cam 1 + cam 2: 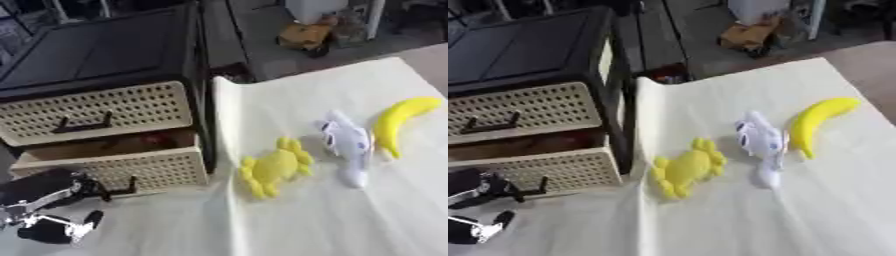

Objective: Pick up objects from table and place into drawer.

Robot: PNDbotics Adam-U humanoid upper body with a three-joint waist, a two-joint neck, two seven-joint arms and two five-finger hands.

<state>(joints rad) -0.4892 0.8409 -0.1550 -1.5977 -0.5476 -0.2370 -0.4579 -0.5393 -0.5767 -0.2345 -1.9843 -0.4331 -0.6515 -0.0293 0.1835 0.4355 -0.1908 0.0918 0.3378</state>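
Observation:
A black drawer unit (pixel 105 55) stands at the left with two cream perforated drawers. The lower drawer (pixel 122 167) is pulled out, and something reddish (pixel 156 139) lies inside it. On the cream cloth lie a yellow crab-shaped toy (pixel 276 166), a white and blue plush toy (pixel 347 145) and a yellow banana (pixel 398 120). My left hand (pixel 52 220) is at the lower left, in front of the lower drawer's black handle (pixel 122 190), with its fingers curled and holding nothing. The right hand shows in neither view.
The cloth-covered table (pixel 350 220) runs from the drawer unit to the right edge. Beyond its far edge is a grey floor with a yellow toy vehicle (pixel 306 37) and other clutter.

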